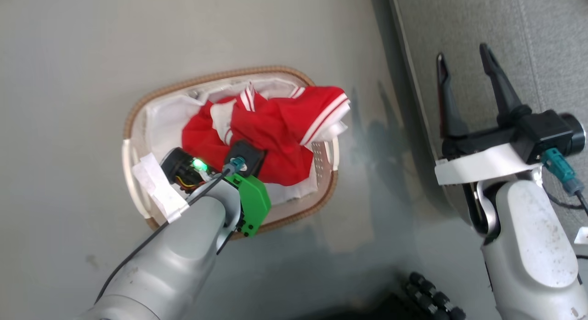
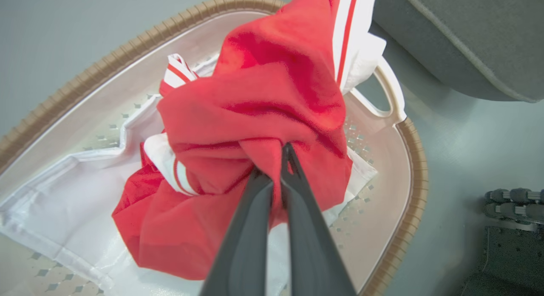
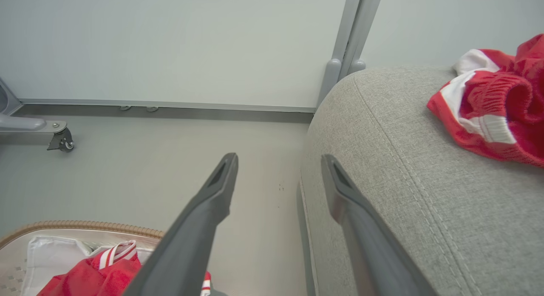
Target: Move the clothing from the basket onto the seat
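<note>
Mid-frame in the left wrist view the left pincer (image 2: 273,160) pinches the red clothing (image 2: 263,105) heaped in the basket (image 2: 410,173), while the right pincer (image 1: 462,52) stands spread over the seat (image 1: 542,30), upper right of the head view.

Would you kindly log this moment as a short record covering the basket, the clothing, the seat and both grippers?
basket: on the floor beside the seat, white liner inside
clothing: red pile in the basket, one striped edge draped over the rim
garment: red and white, lying on the seat
left gripper: shut on the clothing in the basket
right gripper: open, holding nothing, near the seat's edge
</note>
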